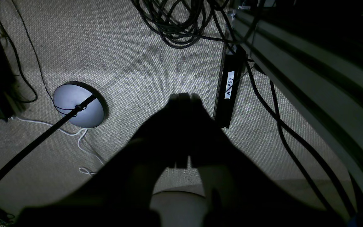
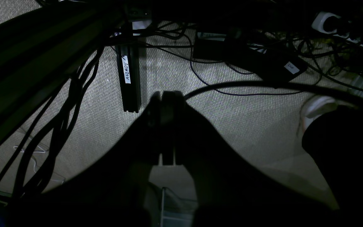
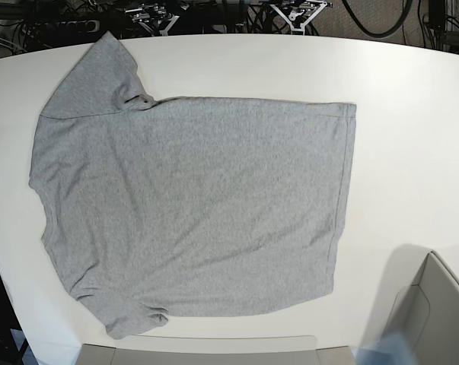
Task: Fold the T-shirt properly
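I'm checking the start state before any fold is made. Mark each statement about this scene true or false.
1. The T-shirt lies spread flat on the white table. True.
2. Black lettering shows on the shirt. False: the upward side is plain grey.
3. The left claw is shut. True.
4. The right claw grips a sleeve. False: it is shut on nothing, above the carpet.
5. The shirt is folded in half. False: both sleeves lie spread out.

A white table (image 3: 412,114) carries the grey T-shirt (image 3: 191,205), spread flat, plain side up, sleeves left.
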Robot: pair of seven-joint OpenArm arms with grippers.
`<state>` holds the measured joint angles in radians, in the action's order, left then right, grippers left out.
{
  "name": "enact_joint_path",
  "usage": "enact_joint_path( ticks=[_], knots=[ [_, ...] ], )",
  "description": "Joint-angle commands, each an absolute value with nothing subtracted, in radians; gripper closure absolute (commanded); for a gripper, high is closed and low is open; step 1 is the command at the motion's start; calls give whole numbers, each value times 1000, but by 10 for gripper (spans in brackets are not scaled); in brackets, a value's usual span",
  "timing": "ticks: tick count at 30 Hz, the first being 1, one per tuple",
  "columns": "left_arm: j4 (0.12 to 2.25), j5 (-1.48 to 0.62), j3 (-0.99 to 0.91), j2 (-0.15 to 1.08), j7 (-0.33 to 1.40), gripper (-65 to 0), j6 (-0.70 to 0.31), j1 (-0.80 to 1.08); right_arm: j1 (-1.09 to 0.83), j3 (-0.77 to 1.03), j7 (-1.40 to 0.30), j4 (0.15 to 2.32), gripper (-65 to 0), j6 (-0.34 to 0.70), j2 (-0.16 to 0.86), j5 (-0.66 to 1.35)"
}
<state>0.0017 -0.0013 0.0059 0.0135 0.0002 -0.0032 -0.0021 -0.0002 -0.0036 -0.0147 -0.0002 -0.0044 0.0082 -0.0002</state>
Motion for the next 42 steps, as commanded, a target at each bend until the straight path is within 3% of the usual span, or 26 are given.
enact_joint_path(
  ticks=[1,25,30,42],
  knots=[
    [2,-2,8,10,2,-3,2,-4,2,-5,-8,1,-2,-2,12,2],
    [8,-4,2,25,-13,-3,2,25,-18,1,-2,2,-1,-2,31,7],
    [7,-4,2,25,-209,-3,2,81,-54,1,90,8,-1,-4,33,65],
    [2,-5,2,25,-960,-3,4,248,-225,1,720,4,-1,-1,90,97]
  ],
)
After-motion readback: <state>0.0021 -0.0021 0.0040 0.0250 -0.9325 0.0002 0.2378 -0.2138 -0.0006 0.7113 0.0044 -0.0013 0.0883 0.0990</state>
